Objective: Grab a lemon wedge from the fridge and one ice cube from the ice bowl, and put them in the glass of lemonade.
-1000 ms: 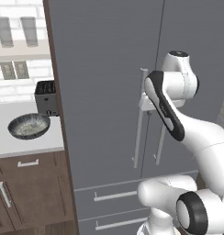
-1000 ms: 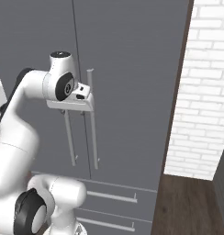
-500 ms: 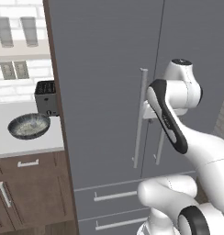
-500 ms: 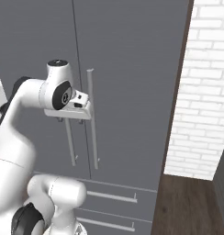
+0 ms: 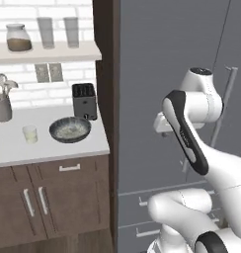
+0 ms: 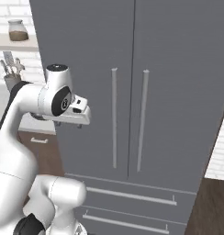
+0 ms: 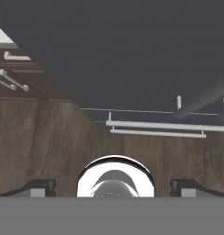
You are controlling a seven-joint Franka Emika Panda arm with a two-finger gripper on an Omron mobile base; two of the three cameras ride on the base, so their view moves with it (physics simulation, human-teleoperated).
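With jaws spread empty, the two-finger gripper [image 6: 68,124] beside the closed tall grey fridge [image 6: 132,55] risks bumping its door.

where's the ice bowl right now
In the left base view the ice bowl sits on the white counter left of the fridge, in front of the black toaster, with the glass of lemonade to its left.

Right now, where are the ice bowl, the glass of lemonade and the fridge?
ice bowl [image 5: 69,129], left base view, speckled inside.
glass of lemonade [image 5: 29,134], left base view, its side wall.
fridge [image 6: 178,92], right base view, right door's front.
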